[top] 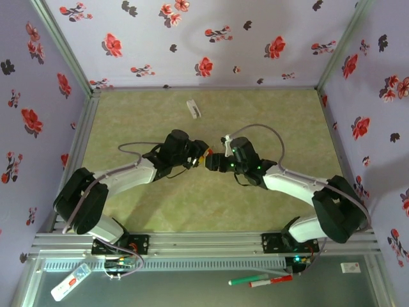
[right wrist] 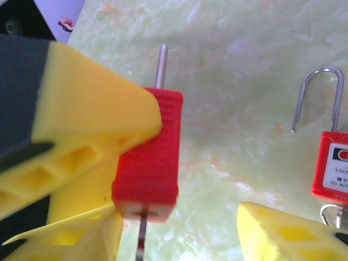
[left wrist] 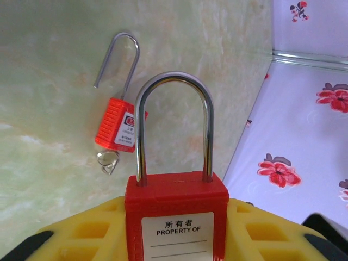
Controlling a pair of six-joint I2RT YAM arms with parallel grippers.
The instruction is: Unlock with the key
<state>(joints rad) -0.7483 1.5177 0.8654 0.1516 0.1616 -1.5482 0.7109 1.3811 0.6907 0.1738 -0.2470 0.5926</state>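
A red padlock [left wrist: 176, 217] with a white "PROPERTY OF" label stands upright between the yellow fingers of my left gripper [left wrist: 176, 209], which is shut on its body. Its steel shackle [left wrist: 173, 81] is closed. The two grippers meet above the middle of the table, left gripper [top: 202, 159] facing right gripper [top: 215, 162]. In the right wrist view the same padlock [right wrist: 148, 157] is seen from the side, with a key blade [right wrist: 141, 239] sticking out of its underside. My right gripper [right wrist: 179, 217] is open around that spot, its left finger [right wrist: 70, 239] close beside the blade.
A second red padlock [left wrist: 117, 128] lies on the green table with its shackle open and a key ring at its base; that second padlock [right wrist: 333, 166] lies near where my grippers meet. A small white object [top: 193, 109] lies further back. Flowered walls enclose the table.
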